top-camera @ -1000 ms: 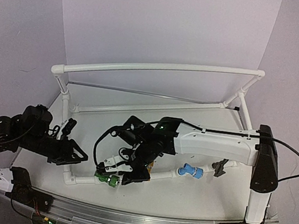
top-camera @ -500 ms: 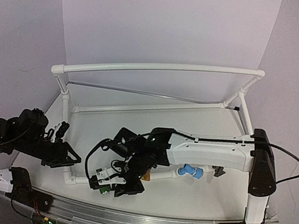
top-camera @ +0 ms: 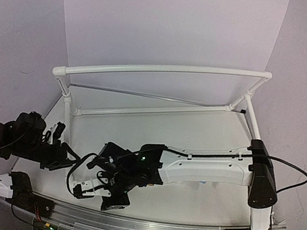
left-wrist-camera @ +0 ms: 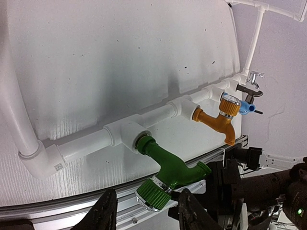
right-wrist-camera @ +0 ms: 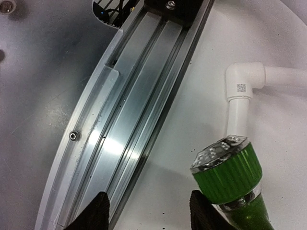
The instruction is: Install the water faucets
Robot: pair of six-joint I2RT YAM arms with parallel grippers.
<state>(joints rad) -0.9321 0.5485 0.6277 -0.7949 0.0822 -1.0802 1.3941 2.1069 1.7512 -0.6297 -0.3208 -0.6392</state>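
Note:
In the left wrist view a green faucet (left-wrist-camera: 173, 167) is seated in a white tee (left-wrist-camera: 125, 135) of the pipe's front run. Its ribbed knob (left-wrist-camera: 152, 194) hangs beyond my left gripper's (left-wrist-camera: 147, 216) open fingers. Further along the pipe sit the golden-orange (left-wrist-camera: 219, 120), blue (left-wrist-camera: 245, 108), dark grey (left-wrist-camera: 246, 90) and silver (left-wrist-camera: 255, 75) faucets. My right gripper (right-wrist-camera: 149, 213) is open and empty, one finger (right-wrist-camera: 204, 212) just beside the green knob (right-wrist-camera: 228, 175). From above, the right arm (top-camera: 192, 166) covers the faucets.
The white pipe frame (top-camera: 166, 68) rings the white table, with an elbow (right-wrist-camera: 245, 76) at its near left corner. An aluminium rail (right-wrist-camera: 134, 120) runs along the near edge, right under my right gripper. The left gripper (top-camera: 70, 157) and right gripper (top-camera: 90, 191) are close together.
My right gripper has opened off the green faucet and slid left toward the near rail. The left arm has drawn back slightly to the left.

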